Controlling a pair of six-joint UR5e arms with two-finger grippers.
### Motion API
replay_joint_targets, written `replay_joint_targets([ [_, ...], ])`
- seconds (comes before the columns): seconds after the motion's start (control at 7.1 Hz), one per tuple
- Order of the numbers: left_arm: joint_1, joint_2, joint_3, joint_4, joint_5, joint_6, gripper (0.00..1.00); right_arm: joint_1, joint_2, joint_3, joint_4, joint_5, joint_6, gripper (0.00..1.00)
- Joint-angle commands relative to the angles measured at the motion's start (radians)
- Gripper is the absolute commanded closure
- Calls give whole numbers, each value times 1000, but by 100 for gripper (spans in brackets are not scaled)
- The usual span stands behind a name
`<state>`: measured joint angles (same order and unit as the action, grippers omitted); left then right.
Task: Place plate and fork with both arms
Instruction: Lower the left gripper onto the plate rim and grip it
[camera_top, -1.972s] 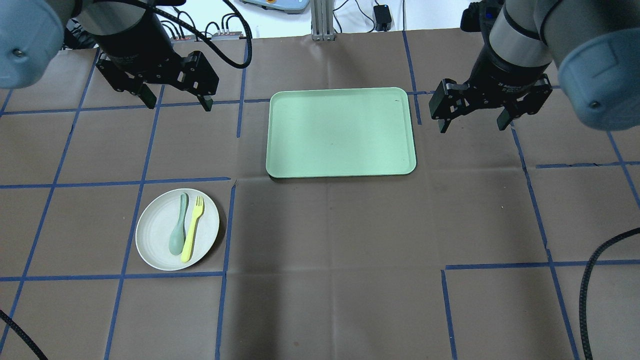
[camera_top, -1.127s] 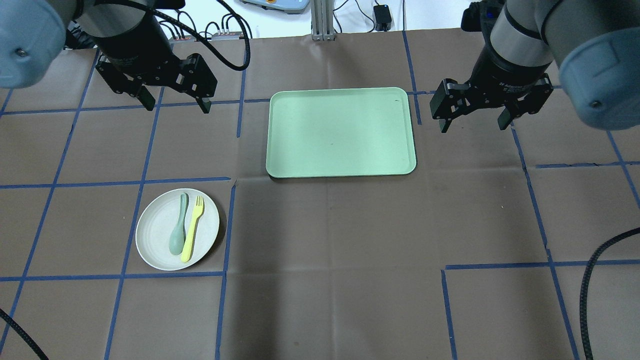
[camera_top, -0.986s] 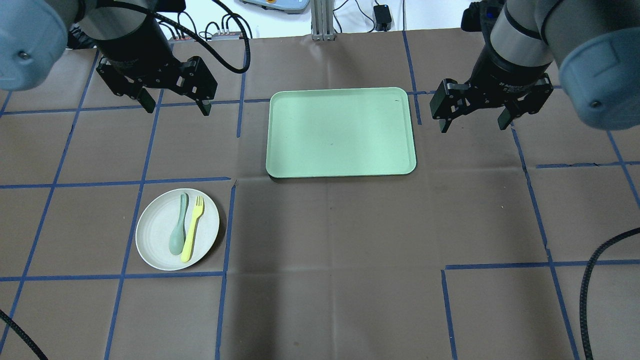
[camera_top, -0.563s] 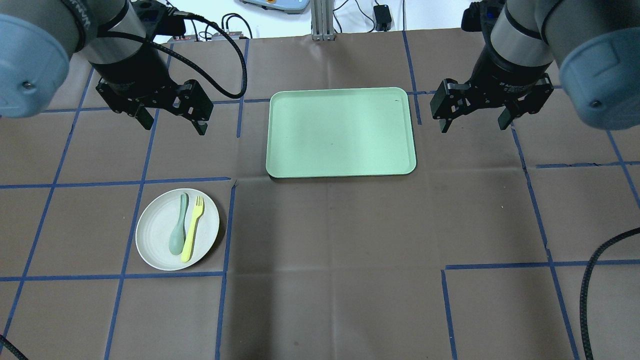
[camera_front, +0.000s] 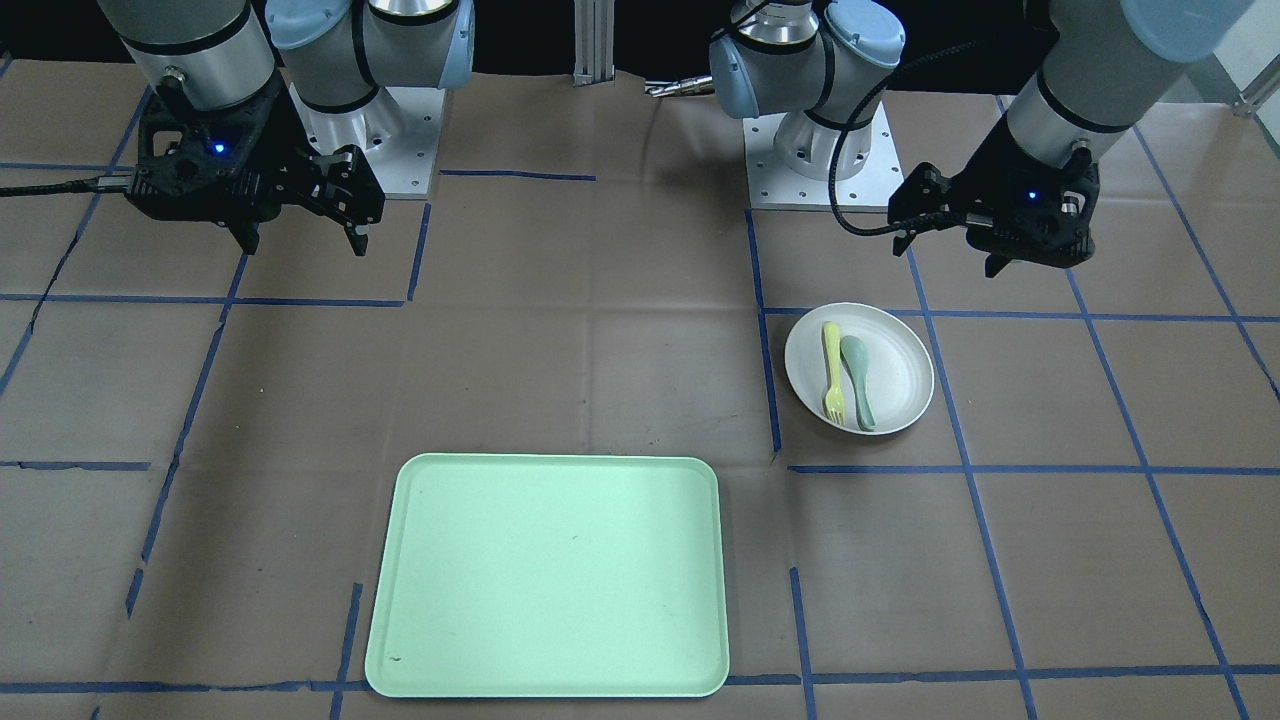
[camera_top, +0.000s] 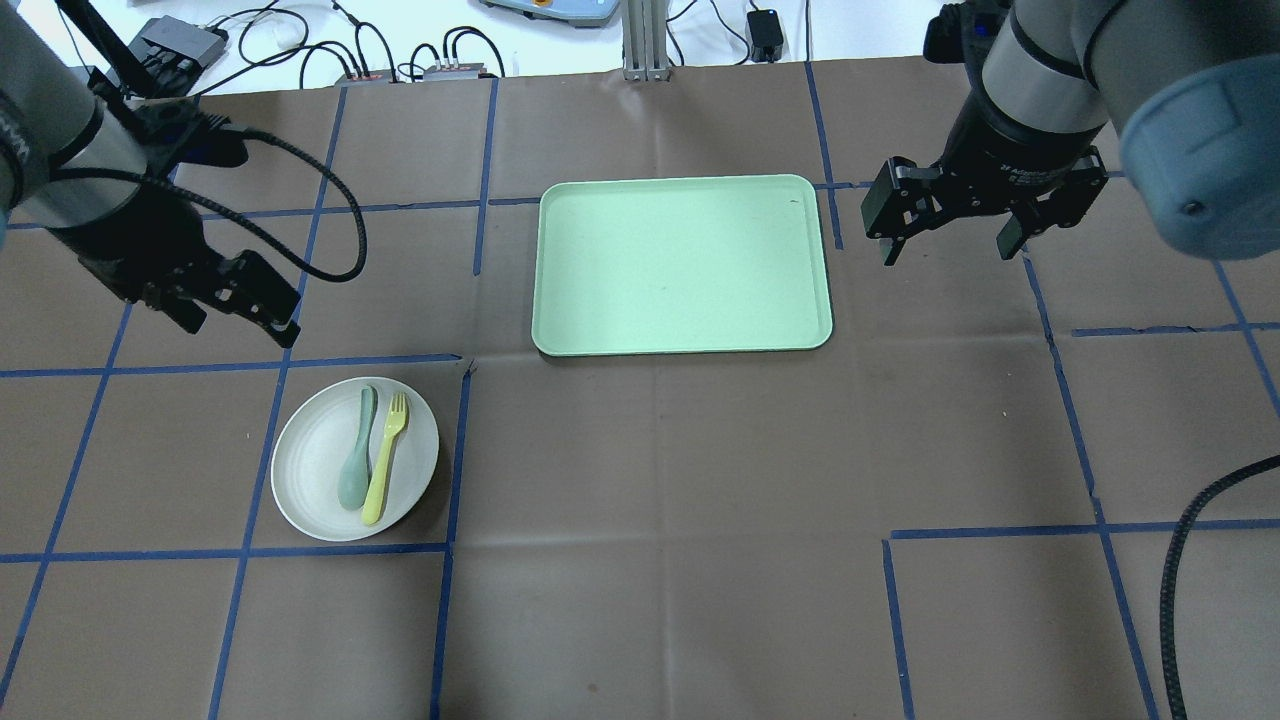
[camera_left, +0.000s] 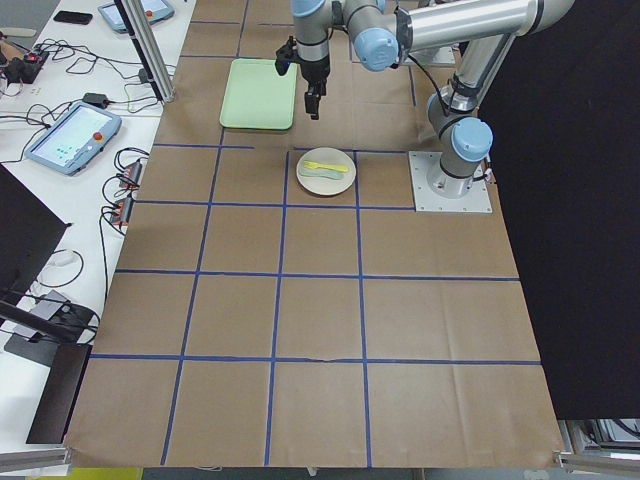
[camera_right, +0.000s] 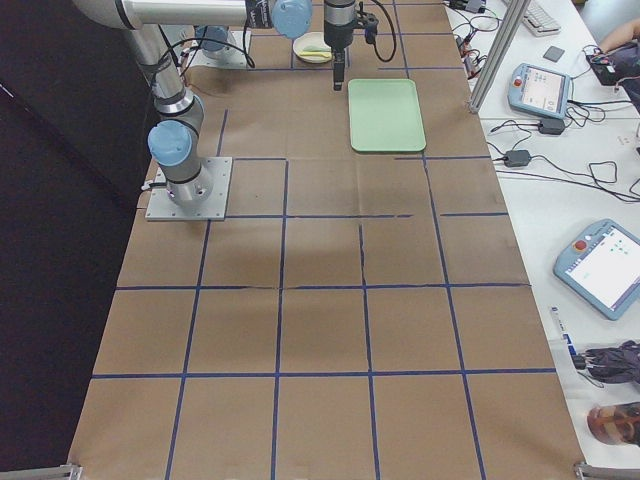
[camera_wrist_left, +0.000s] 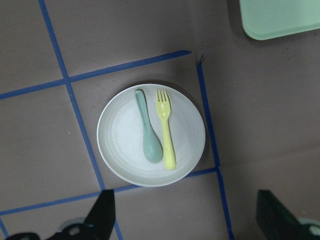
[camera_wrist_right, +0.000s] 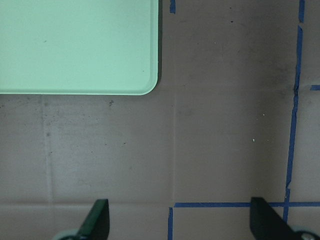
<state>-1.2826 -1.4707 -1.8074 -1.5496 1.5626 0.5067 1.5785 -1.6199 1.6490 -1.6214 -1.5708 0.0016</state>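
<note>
The off-white plate (camera_top: 308, 455) lies on the table at the front left. The pale-yellow fork (camera_top: 385, 460) and a grey-green spoon (camera_top: 355, 465) lie side by side on it. My left gripper (camera_top: 238, 325) is open and empty, hovering just behind and left of the plate. The left wrist view looks straight down on the plate (camera_wrist_left: 122, 145), fork (camera_wrist_left: 166, 130) and spoon (camera_wrist_left: 148, 130) between the open fingers (camera_wrist_left: 102, 215). My right gripper (camera_top: 946, 250) is open and empty, beside the right edge of the mint-green tray (camera_top: 683, 265).
The tray (camera_front: 550, 575) lies flat at mid-table with nothing on it. Brown paper with blue tape lines covers the table. Cables and boxes sit beyond the far edge (camera_top: 400, 55). A black cable (camera_top: 1185, 560) runs along the front right.
My left arm has swung from the back of the table leftward and toward the plate, gripper still open. The right arm, plate, fork and spoon have not moved.
</note>
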Motion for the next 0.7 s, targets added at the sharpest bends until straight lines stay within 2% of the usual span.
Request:
replay_joint_targets([
  [0.0, 142, 13, -194, 179, -1, 117, 0, -2, 0, 0, 0, 0, 0, 0],
  [0.42, 172, -112, -303, 385, -6, 163, 0, -3, 0, 0, 0, 0, 0, 0],
  [0.56, 172, -163, -317, 451, -47, 167, 0, -3, 0, 0, 0, 0, 0, 0],
])
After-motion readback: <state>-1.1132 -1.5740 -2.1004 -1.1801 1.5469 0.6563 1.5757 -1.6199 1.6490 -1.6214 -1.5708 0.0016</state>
